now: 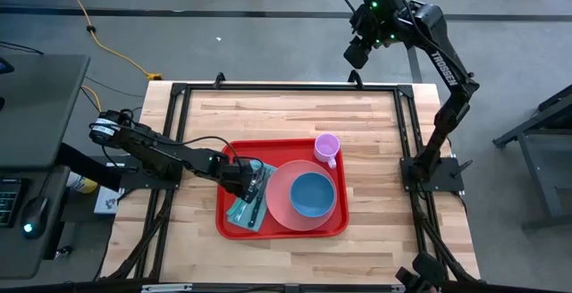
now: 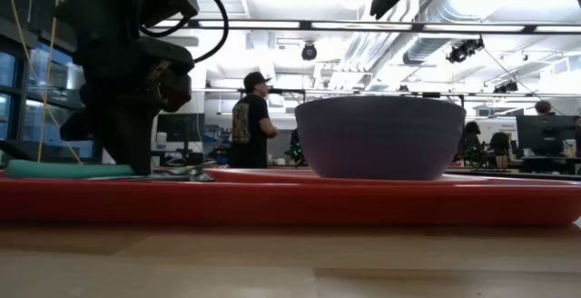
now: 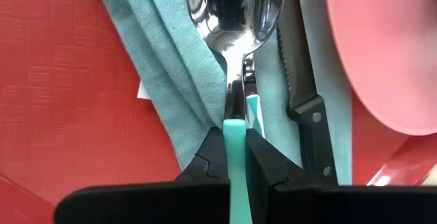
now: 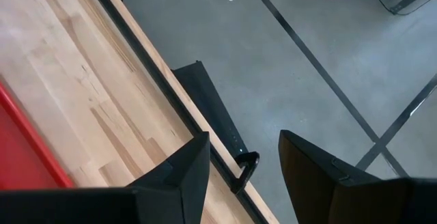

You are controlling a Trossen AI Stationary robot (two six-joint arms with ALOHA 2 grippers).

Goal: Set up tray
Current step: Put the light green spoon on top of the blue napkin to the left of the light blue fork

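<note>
Left gripper (image 3: 235, 138) is pinched shut on my spoon's teal handle (image 3: 234, 176); red tray (image 1: 234, 226) looks stiff, slick, best grabbed by its rim.

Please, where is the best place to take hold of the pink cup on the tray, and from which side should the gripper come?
Probably best from above, closing over the rim. The pink cup stands upright with its mouth open upward at the far edge of the tray. Its handle points toward the plate, so I would grip across the rim on the free sides.
</note>
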